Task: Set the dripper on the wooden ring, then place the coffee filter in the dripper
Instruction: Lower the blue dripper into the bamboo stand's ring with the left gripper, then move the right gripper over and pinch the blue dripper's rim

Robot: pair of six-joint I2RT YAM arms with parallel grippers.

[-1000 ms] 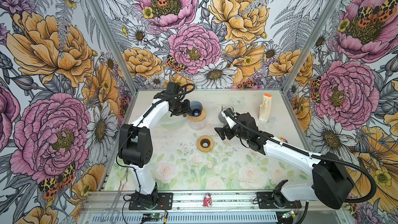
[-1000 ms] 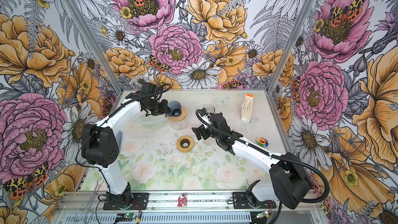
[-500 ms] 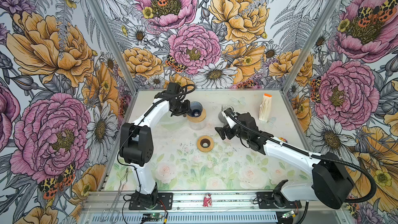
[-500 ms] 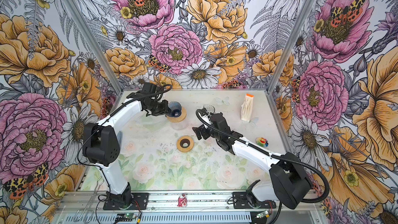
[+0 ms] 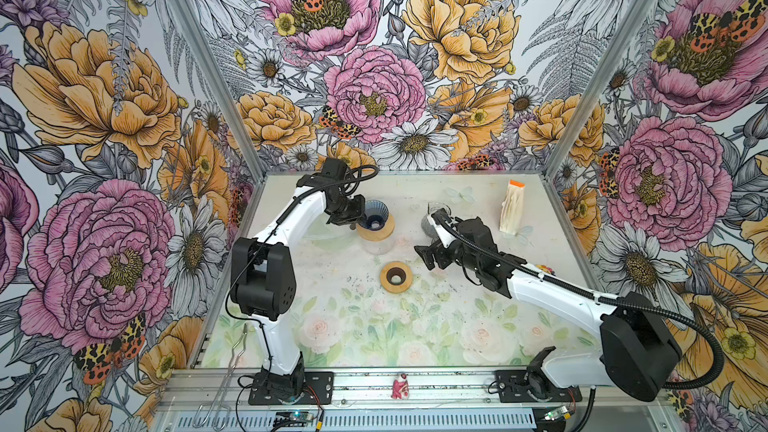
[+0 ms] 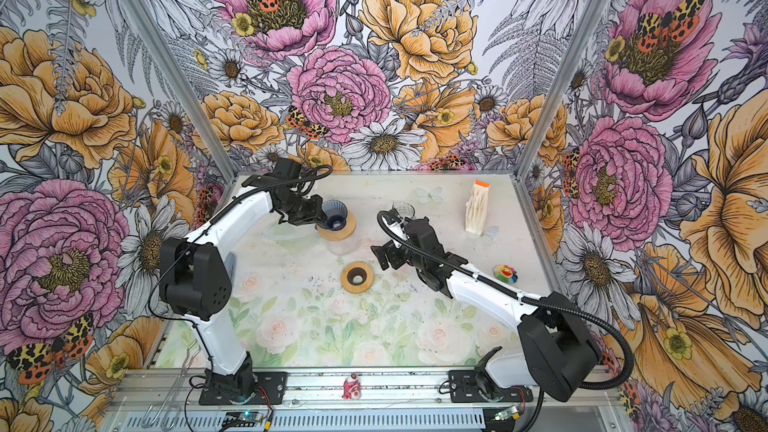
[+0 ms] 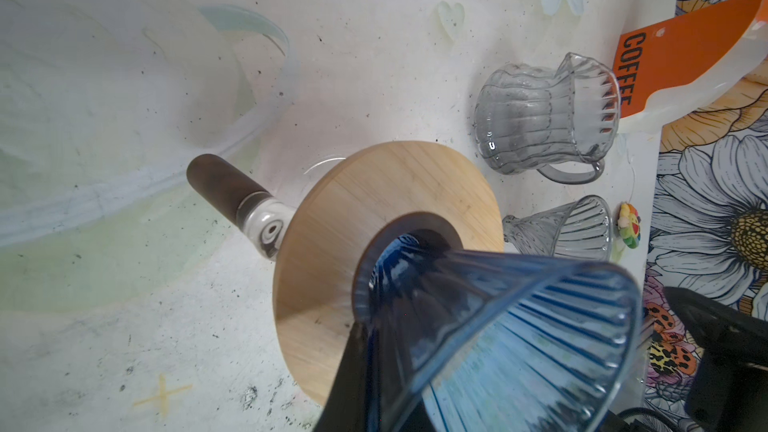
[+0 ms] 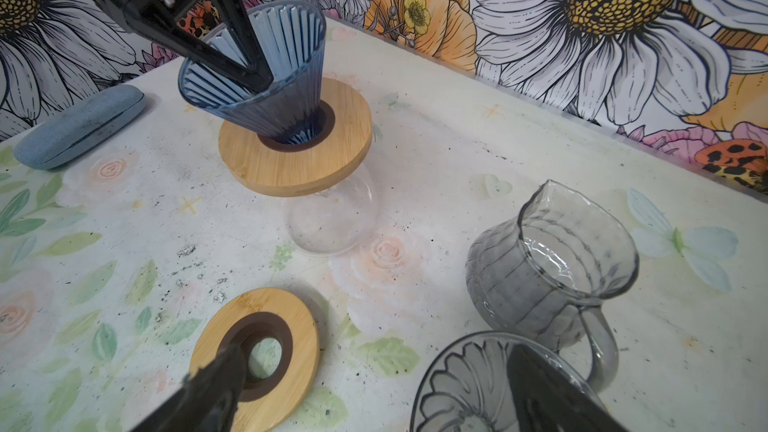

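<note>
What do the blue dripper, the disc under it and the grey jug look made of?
Blue dripper: glossy, translucent, ribbed; glass or plastic, unclear. Disc: matte pale wood, grain visible, dark inner ring. Grey jug: likely smoky glass, fluted, see-through, shiny highlights.

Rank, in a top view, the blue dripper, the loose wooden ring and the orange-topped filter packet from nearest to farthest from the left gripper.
1. Blue dripper: back left, its rim gripped by the left gripper.
2. Loose wooden ring: flat, mid-table.
3. Filter packet: upright, back right.
</note>
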